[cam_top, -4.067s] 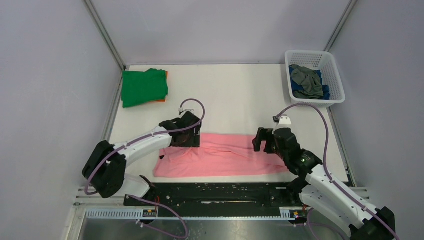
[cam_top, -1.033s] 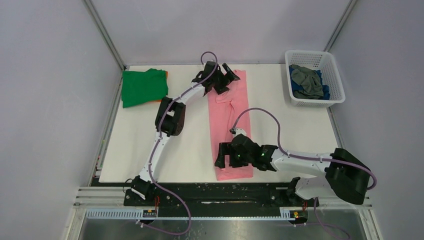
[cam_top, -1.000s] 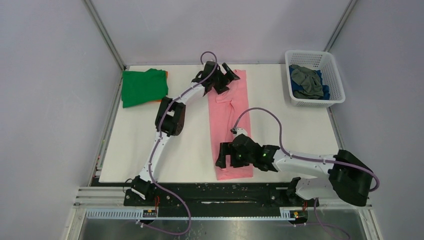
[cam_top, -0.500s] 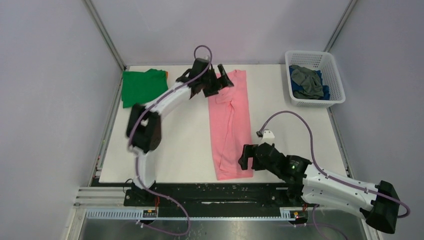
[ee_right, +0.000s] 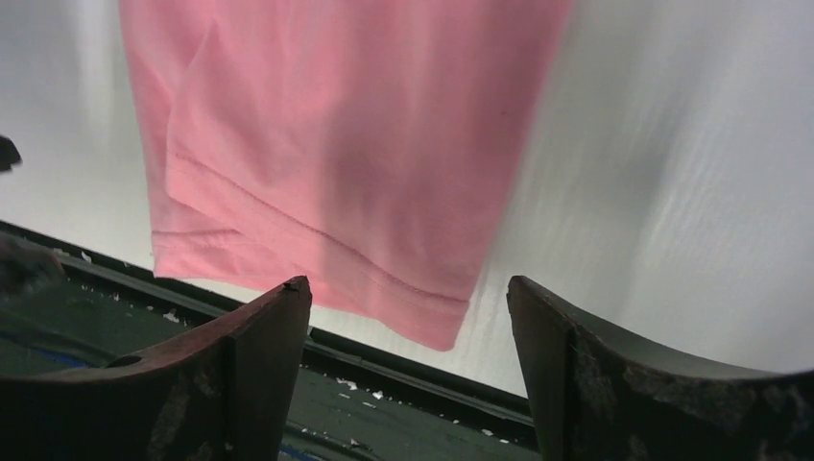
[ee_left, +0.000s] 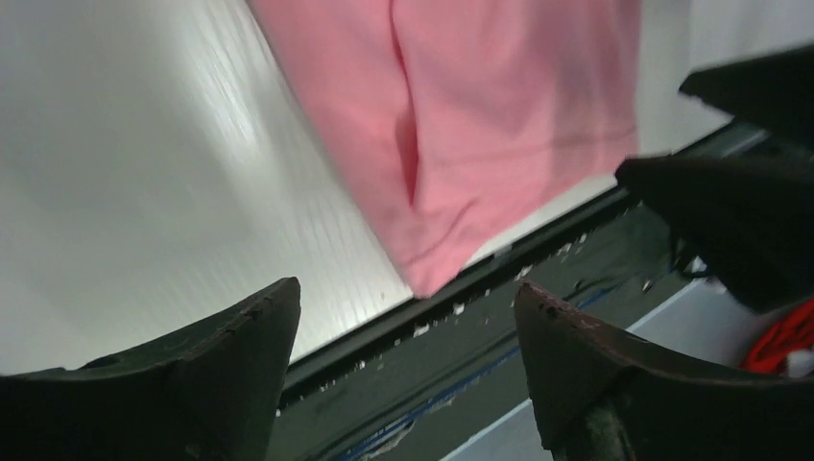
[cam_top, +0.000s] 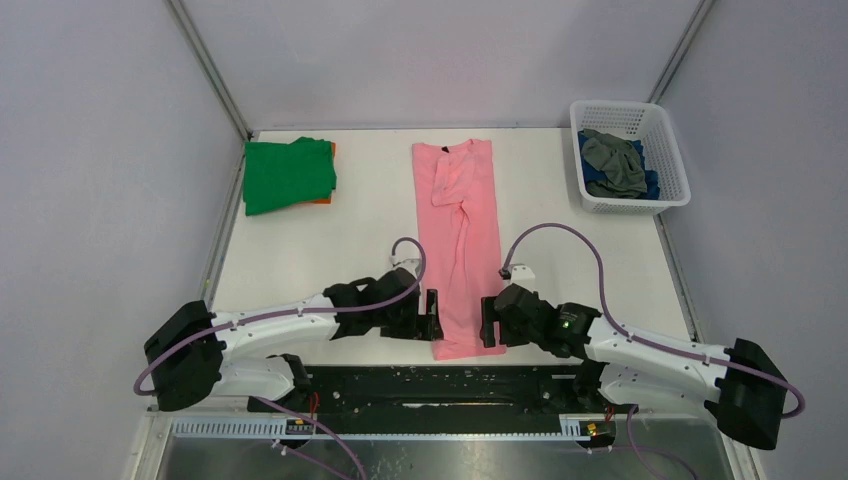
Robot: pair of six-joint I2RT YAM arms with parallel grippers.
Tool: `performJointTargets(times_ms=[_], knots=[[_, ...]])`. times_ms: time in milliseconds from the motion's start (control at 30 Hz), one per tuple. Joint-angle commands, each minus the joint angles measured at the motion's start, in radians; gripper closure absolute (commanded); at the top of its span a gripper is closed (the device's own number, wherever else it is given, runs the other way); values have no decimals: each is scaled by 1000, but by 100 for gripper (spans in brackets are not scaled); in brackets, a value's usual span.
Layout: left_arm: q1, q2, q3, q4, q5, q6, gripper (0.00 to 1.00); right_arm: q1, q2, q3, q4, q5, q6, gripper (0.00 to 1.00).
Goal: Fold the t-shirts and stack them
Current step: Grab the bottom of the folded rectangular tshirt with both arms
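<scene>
The pink t-shirt (cam_top: 462,240) lies flat on the white desk (cam_top: 340,250) as a long narrow strip, folded lengthwise. It runs from the far edge, where its collar end sits, to the near edge, roughly midway between left and right. A soft crease runs down its length, and the cloth is wrinkled towards the far end. The hem end reaches the desk's near edge, and in both wrist views a hem corner lies right at that edge, above the dark rail (cam_top: 450,382).

The left hand (cam_top: 432,315) sits low just beside the strip's left side at the near end. The right hand (cam_top: 490,320) sits just beside its right side, so the two face each other across the hem. Both hands are spread with nothing between their fingers. In the wrist views the left fingers (ee_left: 230,365) and the right fingers (ee_right: 259,355) frame the hem with bare gap between them. Whether either hand brushes the cloth's side edge cannot be told from above.

At the far left corner of the desk a folded green t-shirt (cam_top: 288,175) rests on an orange t-shirt (cam_top: 331,150), of which only a thin sliver shows. At the far right corner stands a white lattice basket (cam_top: 612,105). It holds a crumpled grey t-shirt (cam_top: 612,162) lying over a blue t-shirt (cam_top: 651,186).
</scene>
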Motion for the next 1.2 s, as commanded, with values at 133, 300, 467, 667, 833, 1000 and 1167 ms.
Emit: performJointTargets(times_ms=[133,300,467,667,833,1000,1167], knots=[[-125,113,-36,211,32,-138,28,-1,175,54,76,-122,-14,23],[-171,190,-19,172,36,-137,44,-1,198,45,50,-66,42,29],[-220,202,-18,89,-77,-154,49,-1,153,0,54,-34,115,37],[-242,261,13,73,-132,-173,58,-2,114,-30,37,-21,147,40],[-244,338,46,70,-168,-167,75,-1,78,-43,11,-3,157,46],[-244,325,37,20,-183,-181,100,-1,49,-66,-1,13,176,59],[-245,266,-14,5,-178,-203,100,-1,44,-68,-39,20,183,74]])
